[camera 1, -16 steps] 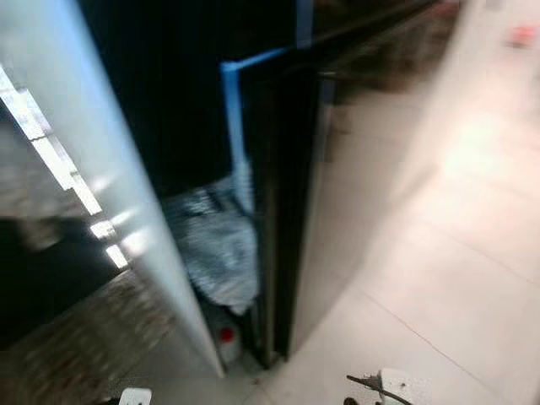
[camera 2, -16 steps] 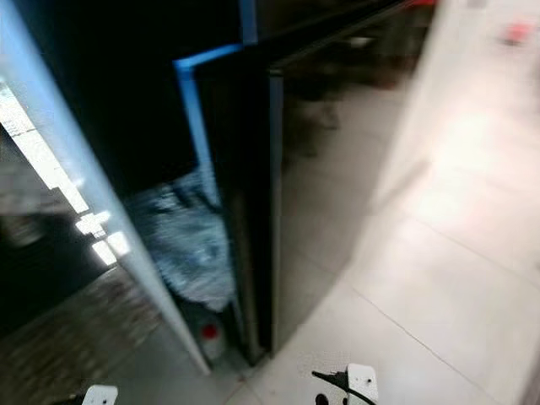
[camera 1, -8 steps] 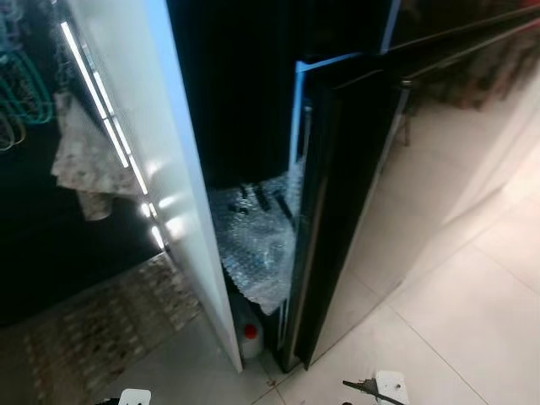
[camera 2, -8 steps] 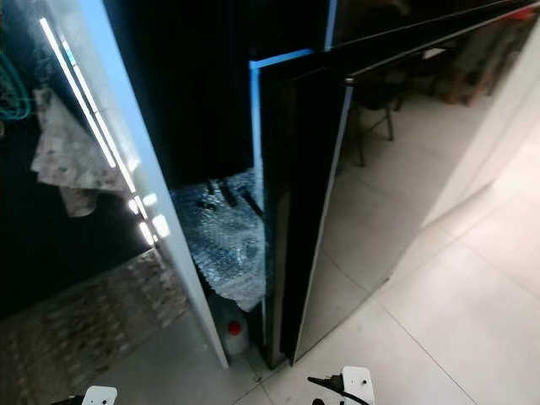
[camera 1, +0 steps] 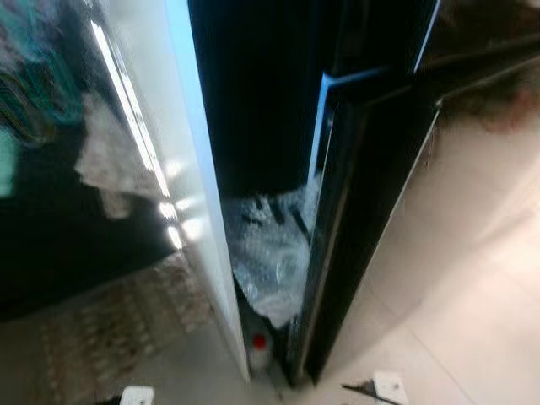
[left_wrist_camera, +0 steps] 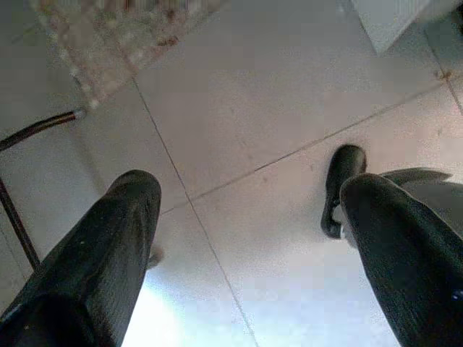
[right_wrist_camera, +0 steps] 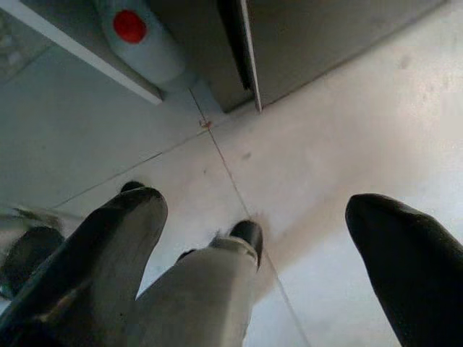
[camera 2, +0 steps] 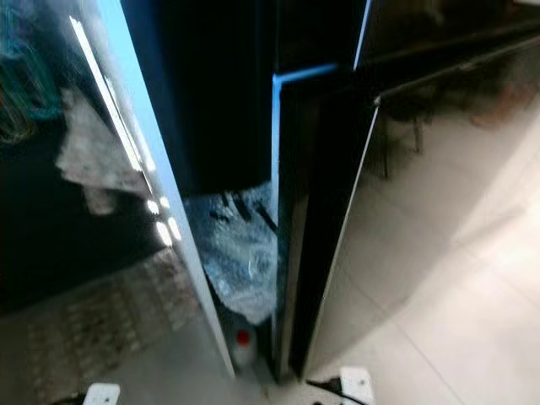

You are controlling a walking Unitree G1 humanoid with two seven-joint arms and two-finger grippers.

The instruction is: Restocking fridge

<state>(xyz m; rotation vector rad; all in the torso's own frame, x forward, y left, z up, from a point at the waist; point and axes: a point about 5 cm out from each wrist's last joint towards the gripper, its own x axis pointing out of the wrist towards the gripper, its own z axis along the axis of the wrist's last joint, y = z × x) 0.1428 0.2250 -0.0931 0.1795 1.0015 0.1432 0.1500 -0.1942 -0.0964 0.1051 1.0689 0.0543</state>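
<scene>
Two pincers are hanging low over the pale tiled floor (left_wrist_camera: 239, 137), and we are standing close in front of a tall black fridge (camera 2: 337, 219). Our left pincer (left_wrist_camera: 246, 238) is pointing down at the tiles with its black fingers (left_wrist_camera: 108, 246) spread wide and nothing between them. Our right pincer (right_wrist_camera: 260, 246) is doing the same, fingers (right_wrist_camera: 405, 253) set well apart and gripping nothing. Under each pincer we are seeing one of our own feet, a dark shoe (left_wrist_camera: 340, 181) on the left and a dark shoe (right_wrist_camera: 246, 233) on the right.

The fridge is occupying the right of the scene, its glossy dark door (camera 1: 371, 211) reflecting the floor. To its left a white panel (camera 1: 181, 169) is standing on edge, leaving a narrow dark gap between the two. In that gap a crumpled sheet of bubble wrap (camera 2: 245, 261) is sitting low down, and beneath it, on the floor at the near end of the gap, a pale plastic bottle with a red cap (right_wrist_camera: 141, 40) is standing. Farther left, a patterned mat (camera 2: 101, 312) is lying on the floor. The head views are slightly blurred.
</scene>
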